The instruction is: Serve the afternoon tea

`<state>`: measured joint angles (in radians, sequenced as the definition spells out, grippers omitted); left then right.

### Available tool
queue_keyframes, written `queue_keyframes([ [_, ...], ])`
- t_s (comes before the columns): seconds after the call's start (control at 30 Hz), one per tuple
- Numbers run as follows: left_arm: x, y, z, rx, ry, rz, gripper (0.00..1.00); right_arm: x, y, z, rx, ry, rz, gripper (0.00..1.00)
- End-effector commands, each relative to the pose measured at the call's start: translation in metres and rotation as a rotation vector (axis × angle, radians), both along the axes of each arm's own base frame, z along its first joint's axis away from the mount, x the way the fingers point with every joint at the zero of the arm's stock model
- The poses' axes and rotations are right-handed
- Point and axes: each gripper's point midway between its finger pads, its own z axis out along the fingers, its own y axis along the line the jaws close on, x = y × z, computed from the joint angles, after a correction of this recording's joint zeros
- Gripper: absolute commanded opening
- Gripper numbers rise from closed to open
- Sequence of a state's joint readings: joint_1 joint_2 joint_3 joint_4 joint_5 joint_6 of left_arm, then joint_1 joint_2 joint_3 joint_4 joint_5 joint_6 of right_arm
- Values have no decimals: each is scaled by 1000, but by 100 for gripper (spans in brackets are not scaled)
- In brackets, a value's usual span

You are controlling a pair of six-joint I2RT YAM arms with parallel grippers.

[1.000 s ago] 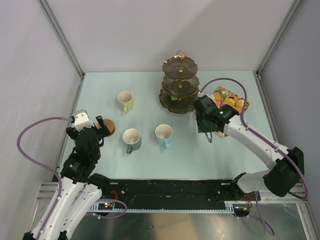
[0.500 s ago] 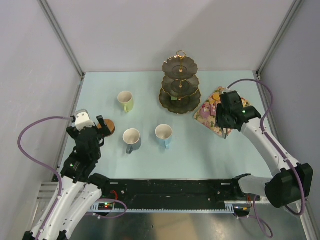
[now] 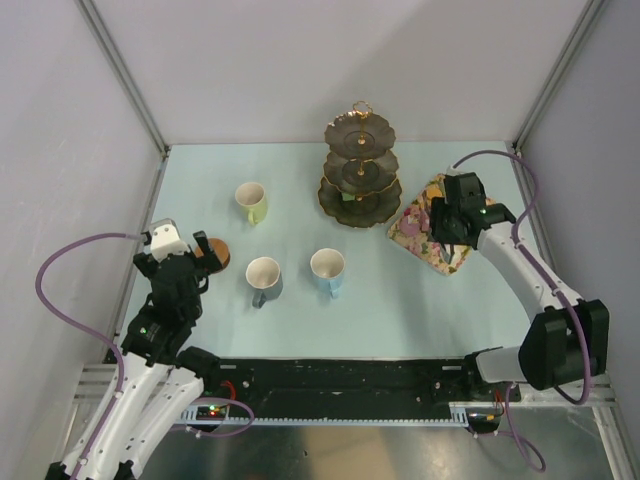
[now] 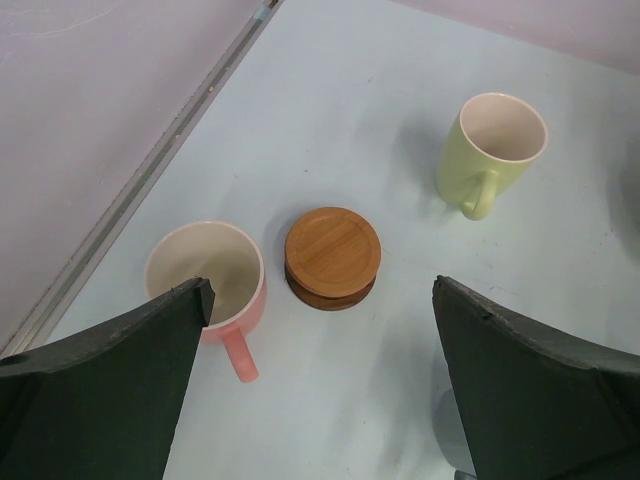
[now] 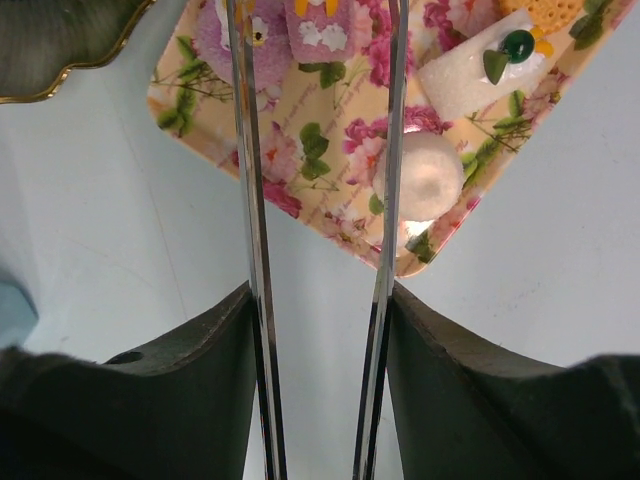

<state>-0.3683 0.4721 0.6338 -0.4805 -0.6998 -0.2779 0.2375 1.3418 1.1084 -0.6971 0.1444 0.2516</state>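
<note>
The dark gold-rimmed three-tier stand (image 3: 360, 170) stands at the back centre. The yellow-green mug (image 3: 251, 201), grey mug (image 3: 264, 277) and blue mug (image 3: 328, 270) stand on the table. My left gripper (image 4: 320, 400) is open and empty above the pink mug (image 4: 205, 275) and a stack of brown coasters (image 4: 332, 255). My right gripper (image 5: 318, 330) is part open around metal tongs (image 5: 250, 200). The tong arms stand apart and reach over the small cakes: a purple one (image 5: 300, 30), a round white one (image 5: 418, 175) and a white one with green trim (image 5: 475, 70).
The cakes lie on a floral rectangular tray (image 5: 320, 190) to the right of the stand, also in the top view (image 3: 447, 262). The stand's lowest rim (image 5: 50, 50) is close to the tray's left corner. Enclosure walls and posts bound the table on three sides.
My right arm has swung right and back from beside the stand to over the floral tray. The left arm and the mugs have not moved.
</note>
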Motion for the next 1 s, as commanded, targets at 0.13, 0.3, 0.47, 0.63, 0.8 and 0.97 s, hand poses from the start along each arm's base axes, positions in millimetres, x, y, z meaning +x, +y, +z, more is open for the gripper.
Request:
queue_keyframes([
  [0.13,3,-2,5,6,-27,-12,100,18,-6,-13,-49,-5,4,55],
  [0.3,2,-2,5,6,-29,-12,100,19,-6,-30,-58,47,8,54],
  [0.47,2,-2,5,8,-28,-12,100,16,-7,-41,-65,89,4,52],
  [0.63,3,-2,5,8,-28,-12,100,9,-8,-47,-67,118,3,50],
  [0.8,3,-1,4,10,-25,-11,100,1,-14,-46,-82,126,-17,42],
  [0.97,3,-2,4,10,-25,-12,100,-3,-16,-26,-99,71,-31,36],
])
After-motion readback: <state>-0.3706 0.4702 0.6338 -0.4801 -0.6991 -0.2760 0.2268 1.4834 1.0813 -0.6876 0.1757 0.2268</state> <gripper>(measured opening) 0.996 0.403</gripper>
